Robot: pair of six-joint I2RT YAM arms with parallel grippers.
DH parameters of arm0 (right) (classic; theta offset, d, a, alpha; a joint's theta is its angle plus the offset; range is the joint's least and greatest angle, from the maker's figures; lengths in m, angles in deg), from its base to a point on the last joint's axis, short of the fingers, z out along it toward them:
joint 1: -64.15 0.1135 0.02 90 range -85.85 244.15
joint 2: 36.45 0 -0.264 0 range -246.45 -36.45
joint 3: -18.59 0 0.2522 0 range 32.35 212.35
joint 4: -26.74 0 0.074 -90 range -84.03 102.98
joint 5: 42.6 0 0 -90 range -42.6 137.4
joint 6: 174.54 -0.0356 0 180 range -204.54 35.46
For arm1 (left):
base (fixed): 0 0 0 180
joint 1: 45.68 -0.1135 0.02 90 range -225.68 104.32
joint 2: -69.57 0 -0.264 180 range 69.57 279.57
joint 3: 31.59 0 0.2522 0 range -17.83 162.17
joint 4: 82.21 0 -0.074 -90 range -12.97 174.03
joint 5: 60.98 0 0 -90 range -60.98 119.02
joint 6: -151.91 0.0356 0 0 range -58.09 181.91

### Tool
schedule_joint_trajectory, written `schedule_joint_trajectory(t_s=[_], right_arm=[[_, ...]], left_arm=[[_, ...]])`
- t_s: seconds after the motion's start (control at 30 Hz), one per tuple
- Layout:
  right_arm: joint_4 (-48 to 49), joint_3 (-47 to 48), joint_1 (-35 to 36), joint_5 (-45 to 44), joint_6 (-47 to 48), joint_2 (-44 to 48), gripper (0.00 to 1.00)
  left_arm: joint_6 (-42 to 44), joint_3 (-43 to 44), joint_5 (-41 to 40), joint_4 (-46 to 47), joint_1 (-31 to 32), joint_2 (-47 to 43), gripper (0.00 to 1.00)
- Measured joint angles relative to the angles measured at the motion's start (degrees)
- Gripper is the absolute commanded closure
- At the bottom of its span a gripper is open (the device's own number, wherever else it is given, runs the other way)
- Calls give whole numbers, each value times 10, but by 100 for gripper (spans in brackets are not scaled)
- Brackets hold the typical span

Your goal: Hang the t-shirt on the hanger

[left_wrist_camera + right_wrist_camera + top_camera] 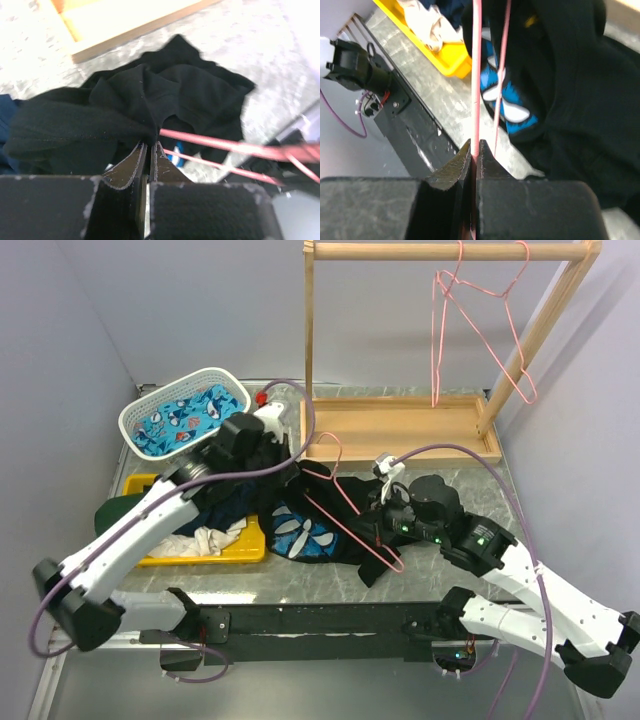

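Observation:
The black t-shirt is held up by my left gripper over the table's middle, its blue-and-white print facing up. A pink wire hanger is held up with its left end inside the shirt, hook toward the wooden stand. My left gripper is at the shirt's far left edge. In the left wrist view it is shut on a fold of the black t-shirt, and the hanger runs off to the right. My right gripper is at the hanger's near right side. In the right wrist view it is shut on the hanger, beside the print.
A yellow tray with white and dark garments sits at the left. Behind it is a white basket of blue patterned cloth. A wooden rack with two more pink hangers stands at the back on its base.

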Motion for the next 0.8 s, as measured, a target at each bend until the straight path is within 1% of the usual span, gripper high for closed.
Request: schedule_joint_trajectory(t_s=[0.13, 0.2, 0.37, 0.5, 0.53, 0.6, 0.67, 0.7, 0.8], right_arm=[[75, -35, 1, 14, 5, -2, 100], [119, -54, 2, 24, 5, -6, 100], [245, -126, 8, 43, -2, -34, 100], [324, -161, 22, 42, -2, -78, 100], [340, -163, 25, 39, -2, -88, 100], [370, -163, 31, 36, -1, -108, 100], [392, -163, 35, 33, -1, -125, 100], [405, -164, 38, 31, -1, -133, 100], [435, -167, 41, 31, -2, -150, 100]], left_arm=[[4, -31, 23, 9, 11, -74, 92], [4, -53, 30, 18, 10, -103, 92], [-4, -99, 36, 35, 11, -132, 90], [-8, -130, 32, 39, 11, -148, 84], [-8, -137, 31, 42, 11, -151, 77], [-9, -153, 24, 53, 11, -161, 69], [-9, -165, 14, 59, 12, -169, 54], [-12, -173, 8, 65, 12, -173, 49], [-10, -188, -2, 75, 13, -184, 42]])
